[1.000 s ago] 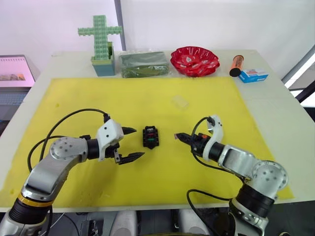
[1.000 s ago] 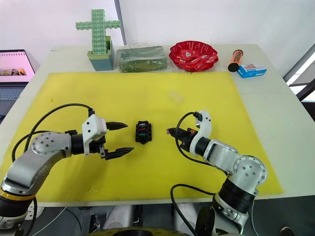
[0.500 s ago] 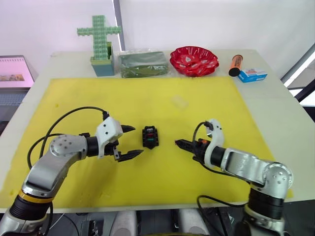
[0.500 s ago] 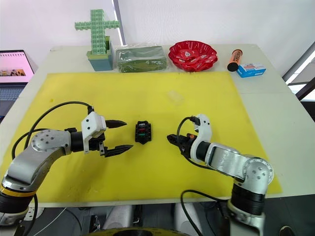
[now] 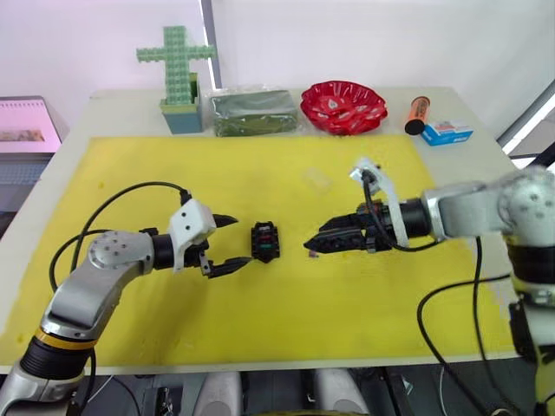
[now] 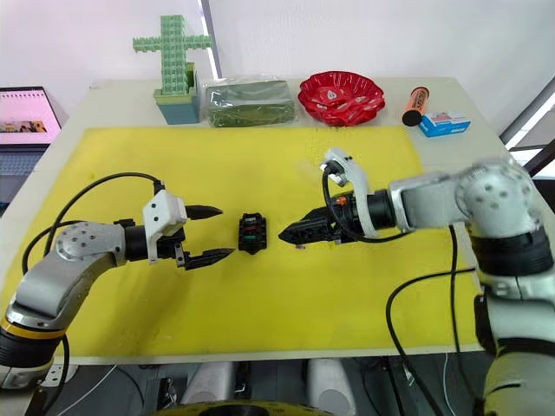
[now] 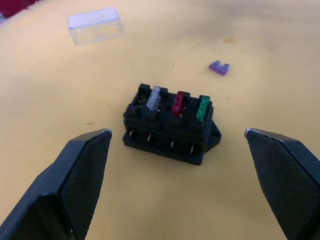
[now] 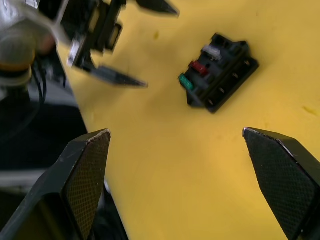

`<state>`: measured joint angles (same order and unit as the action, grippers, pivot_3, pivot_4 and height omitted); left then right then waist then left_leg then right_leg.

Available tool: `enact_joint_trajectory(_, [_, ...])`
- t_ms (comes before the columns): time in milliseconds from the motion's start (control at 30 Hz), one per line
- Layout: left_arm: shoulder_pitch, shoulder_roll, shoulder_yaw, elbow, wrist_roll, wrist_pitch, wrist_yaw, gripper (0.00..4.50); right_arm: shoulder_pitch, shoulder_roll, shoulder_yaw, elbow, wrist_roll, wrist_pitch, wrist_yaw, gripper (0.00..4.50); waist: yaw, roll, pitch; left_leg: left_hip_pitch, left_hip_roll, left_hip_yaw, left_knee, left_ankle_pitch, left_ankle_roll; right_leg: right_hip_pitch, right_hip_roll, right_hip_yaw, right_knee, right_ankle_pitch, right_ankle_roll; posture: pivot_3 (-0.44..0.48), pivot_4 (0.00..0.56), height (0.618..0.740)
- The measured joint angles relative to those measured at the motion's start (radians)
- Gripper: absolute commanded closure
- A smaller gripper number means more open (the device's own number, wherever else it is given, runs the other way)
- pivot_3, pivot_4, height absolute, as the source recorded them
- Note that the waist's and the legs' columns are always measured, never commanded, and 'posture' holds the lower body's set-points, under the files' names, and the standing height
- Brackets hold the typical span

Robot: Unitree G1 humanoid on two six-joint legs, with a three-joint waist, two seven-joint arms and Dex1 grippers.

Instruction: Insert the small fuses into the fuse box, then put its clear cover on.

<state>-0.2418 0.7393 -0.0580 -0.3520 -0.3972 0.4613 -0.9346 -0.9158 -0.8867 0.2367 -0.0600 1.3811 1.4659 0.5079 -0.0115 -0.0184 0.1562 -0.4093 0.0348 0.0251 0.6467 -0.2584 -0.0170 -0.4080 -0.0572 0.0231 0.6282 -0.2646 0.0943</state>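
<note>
Loose brownish-purple flat plastic fuse (image 7: 219,67) lies on yellow worktop (image 5: 286,329) just beside right tool (image 5: 310,249), wide open, empty; black slotted fuse box (image 5: 264,241) sits between it and left tool (image 5: 228,243), also open, empty.

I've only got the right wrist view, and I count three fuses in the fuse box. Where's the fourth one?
Observer: A purple fuse lies loose on the yellow mat, apart from the fuse box, on the side toward the robot's right.
Operator: Is a slot free for it?
Observer: Yes, the end slot beside the grey fuse is empty.
Operator: And the clear cover?
Observer: The clear cover sits on the mat farther back, not on the box.
</note>
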Motion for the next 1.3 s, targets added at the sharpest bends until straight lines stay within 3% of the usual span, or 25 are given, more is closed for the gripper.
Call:
enact_joint_trajectory(200, [-0.013, -0.001, -0.002, 0.016, 0.009, -0.011, -0.004, 0.00, -0.173, -0.028, 0.414, 0.187, -0.494, -0.238, 0.590, 0.02, -0.002, 0.000, 0.000, 0.000, -0.001, 0.001, 0.001, 0.000, 0.000, -0.001, -0.002, 0.001, 0.000, 0.000, 0.000, 0.000, 0.150, 0.740])
enact_joint_trajectory(300, [-0.019, -0.003, -0.003, 0.019, 0.014, -0.012, -0.003, 0.00, -0.227, 0.024, 0.514, 0.299, -0.659, -0.339, 0.775, 0.02, -0.002, 0.000, 0.000, 0.000, -0.001, 0.001, 0.000, 0.000, 0.000, -0.002, -0.002, 0.000, 0.001, 0.002, 0.003, 0.000, 0.150, 0.740])
enact_joint_trajectory(467, [-0.017, -0.005, -0.003, 0.017, 0.015, -0.013, -0.003, 0.00, -0.257, 0.121, 0.585, 0.469, -0.861, -0.474, 0.960, 0.02, -0.002, 0.000, 0.000, 0.000, -0.001, 0.002, 0.001, 0.000, 0.000, -0.002, -0.001, 0.000, 0.002, 0.002, 0.003, 0.000, 0.150, 0.740])
enact_joint_trajectory(567, [-0.016, -0.004, -0.003, 0.017, 0.016, -0.013, -0.004, 0.00, -0.275, 0.174, 0.591, 0.567, -0.949, -0.523, 1.031, 0.19, -0.001, 0.000, 0.000, 0.000, -0.001, 0.003, 0.001, 0.000, 0.000, -0.001, -0.001, 0.000, 0.002, 0.002, 0.003, 0.000, 0.150, 0.740])
enact_joint_trajectory(700, [-0.005, -0.003, -0.002, 0.016, 0.016, -0.013, -0.002, 0.00, -0.284, 0.229, 0.591, 0.657, -1.027, -0.564, 1.086, 1.31, -0.002, 0.000, 0.000, 0.000, -0.001, 0.003, 0.001, 0.000, 0.000, -0.001, -0.001, 0.000, 0.002, 0.002, 0.003, 0.000, 0.150, 0.740])
enact_joint_trajectory(1133, [0.005, -0.003, -0.001, 0.005, 0.015, -0.012, 0.005, 0.00, -0.291, 0.281, 0.617, 0.714, -1.046, -0.566, 1.094, 1.31, -0.002, 0.001, 0.000, 0.000, -0.001, 0.003, 0.001, 0.000, 0.000, -0.001, -0.001, 0.000, 0.003, 0.002, 0.003, 0.000, 0.150, 0.740])
enact_joint_trajectory(1233, [0.005, -0.003, -0.001, 0.003, 0.015, -0.012, 0.008, 0.00, -0.292, 0.283, 0.620, 0.723, -1.046, -0.564, 1.095, 1.84, -0.002, 0.001, 0.000, 0.000, -0.002, 0.002, 0.001, 0.000, 0.000, -0.001, -0.001, 0.000, 0.003, 0.002, 0.003, 0.000, 0.150, 0.740])
enact_joint_trajectory(1300, [0.007, -0.003, 0.000, -0.001, 0.015, -0.012, 0.012, 0.00, -0.293, 0.295, 0.620, 0.737, -1.045, -0.554, 1.095, 1.84, -0.002, 0.001, 0.000, 0.000, -0.002, 0.002, 0.001, 0.000, 0.000, -0.001, -0.001, 0.000, 0.003, 0.002, 0.003, 0.000, 0.150, 0.740])
